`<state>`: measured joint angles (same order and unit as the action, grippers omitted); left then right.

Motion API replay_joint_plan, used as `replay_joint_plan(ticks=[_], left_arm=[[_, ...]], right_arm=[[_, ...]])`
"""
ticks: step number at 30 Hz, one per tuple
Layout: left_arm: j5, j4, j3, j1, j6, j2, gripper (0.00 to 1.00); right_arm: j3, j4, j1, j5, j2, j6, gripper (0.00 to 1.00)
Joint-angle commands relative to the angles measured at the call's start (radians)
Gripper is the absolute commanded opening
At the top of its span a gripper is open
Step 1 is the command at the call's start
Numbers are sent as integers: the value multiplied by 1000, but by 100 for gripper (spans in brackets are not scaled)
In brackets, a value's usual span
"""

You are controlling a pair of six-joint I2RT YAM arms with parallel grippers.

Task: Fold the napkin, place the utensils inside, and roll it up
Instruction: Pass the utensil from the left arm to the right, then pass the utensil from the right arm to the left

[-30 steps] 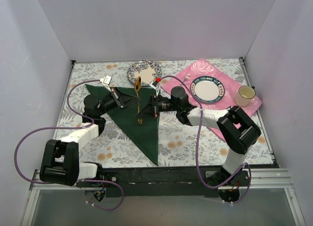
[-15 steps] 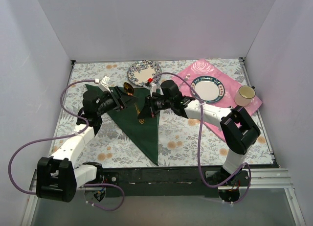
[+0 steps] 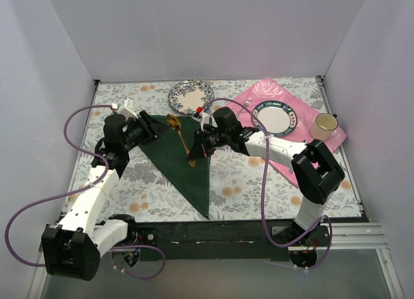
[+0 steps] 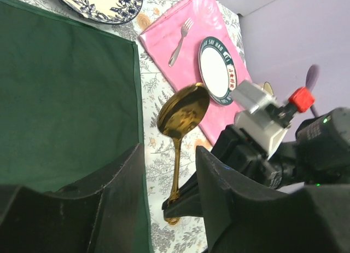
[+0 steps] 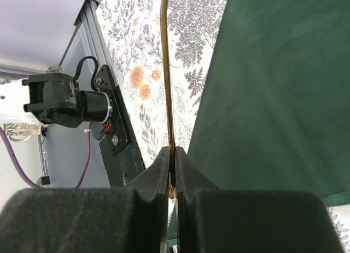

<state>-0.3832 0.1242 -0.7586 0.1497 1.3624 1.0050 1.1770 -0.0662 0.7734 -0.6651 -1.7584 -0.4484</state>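
The dark green napkin (image 3: 184, 163) lies folded into a long triangle on the floral tablecloth; it also shows in the left wrist view (image 4: 65, 99) and the right wrist view (image 5: 273, 88). My right gripper (image 3: 196, 150) is shut on the handle end of a gold spoon (image 3: 181, 136), holding it above the napkin's right edge, bowl pointing to the far left. In the right wrist view the gripper (image 5: 170, 157) pinches the thin handle (image 5: 167, 83). My left gripper (image 3: 154, 127) is open and empty over the napkin's wide end, its fingers (image 4: 219, 176) framing the spoon (image 4: 183, 110).
A floral plate (image 3: 191, 95) sits at the back centre. A pink rose-patterned placemat (image 3: 304, 127) at the right carries a rimmed plate (image 3: 275, 118), a cream mug (image 3: 323, 126) and a silver fork (image 4: 180, 34). White walls enclose the table on three sides.
My left gripper has let go of the gold spoon and drawn back to the left. The right gripper now holds the spoon alone, which has tipped from upright to slanted.
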Motion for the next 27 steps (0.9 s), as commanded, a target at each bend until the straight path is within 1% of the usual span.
replay_joint_plan(ticks=[1, 3, 4, 6, 7, 8, 10, 11, 14, 17, 21, 22, 25, 27], left_arm=[[27, 118, -96, -1, 72, 69, 43], [53, 165, -111, 33, 92, 89, 45], [122, 187, -117, 53, 98, 92, 46], [217, 271, -158, 137, 104, 95, 50], [269, 297, -177, 169, 107, 109, 51], [338, 317, -192, 224, 133, 115, 52], [371, 354, -229, 269, 161, 136, 50], [445, 359, -240, 312, 173, 162, 49], [541, 379, -294, 375, 190, 233, 46], [586, 400, -341, 419, 193, 280, 40], [682, 459, -381, 452, 207, 320, 36], [691, 468, -386, 453, 208, 319, 33], [730, 497, -389, 456, 222, 311, 31], [731, 493, -377, 456, 224, 302, 31]], right_arm=[[53, 11, -5, 24, -1, -3, 1], [70, 25, -5, 35, -9, -13, 1], [81, 34, -5, 39, -18, -15, 1], [105, 52, -3, 58, -23, -16, 1], [108, 63, -5, 64, -24, -15, 1], [113, 65, -5, 71, -26, -15, 1], [119, 65, -5, 81, -30, -13, 1], [121, 65, -5, 79, -32, -13, 1], [116, 65, -5, 73, -33, -21, 1], [110, 62, -5, 62, -30, -29, 1], [107, 60, -5, 67, -23, -29, 1], [105, 60, -5, 67, -20, -29, 1], [101, 57, -3, 62, -23, -29, 1], [102, 49, -5, 52, -24, -32, 1]])
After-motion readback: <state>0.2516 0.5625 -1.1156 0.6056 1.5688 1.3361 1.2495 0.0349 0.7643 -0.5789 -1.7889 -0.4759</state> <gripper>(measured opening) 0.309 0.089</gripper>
